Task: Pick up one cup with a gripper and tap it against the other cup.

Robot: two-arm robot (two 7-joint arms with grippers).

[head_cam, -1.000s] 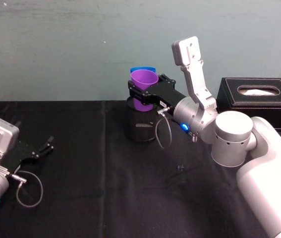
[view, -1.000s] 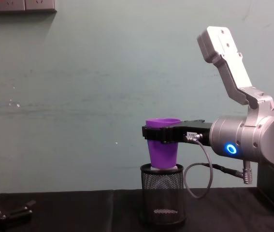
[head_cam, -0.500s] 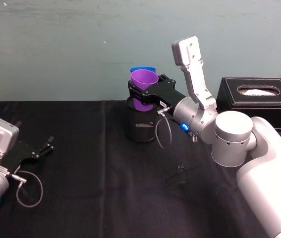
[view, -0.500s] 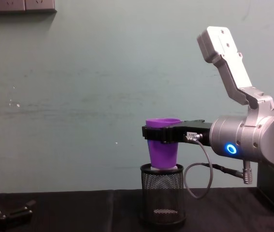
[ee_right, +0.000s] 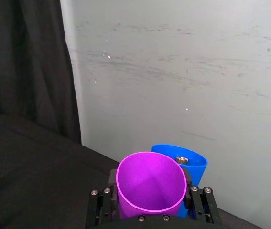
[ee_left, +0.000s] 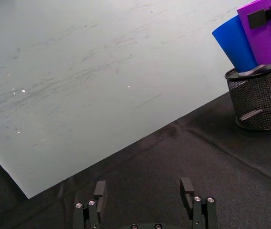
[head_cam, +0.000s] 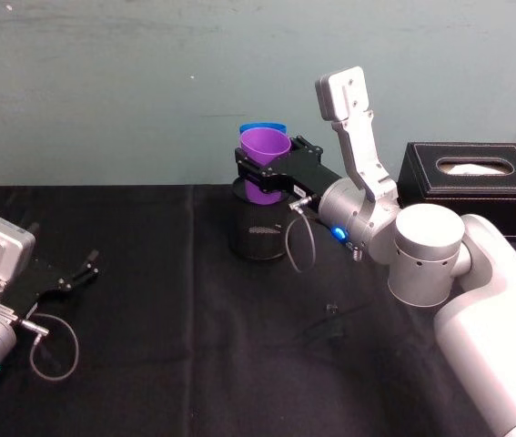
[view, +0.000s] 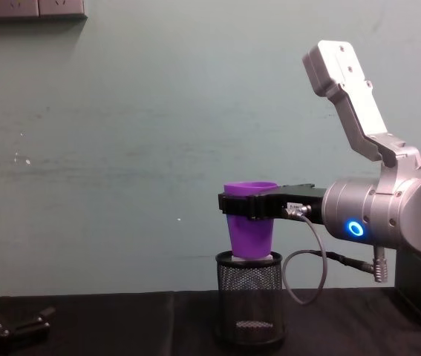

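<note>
My right gripper (view: pixel 249 205) is clamped across the purple cup (view: pixel 249 236), jaws closed on its wall just under the rim, with the cup upright and lifted. Its base hangs right at the mouth of the black mesh pen holder (view: pixel 249 298). Just behind it, the blue cup (ee_right: pixel 193 165) stands on top of that holder, rim beside rim with the purple one. Touching or a hair apart, I can't tell. Over on my left, my left gripper (head_cam: pixel 81 269) sits low above the black table (head_cam: pixel 194 364), fingers spread, holding nothing.
</note>
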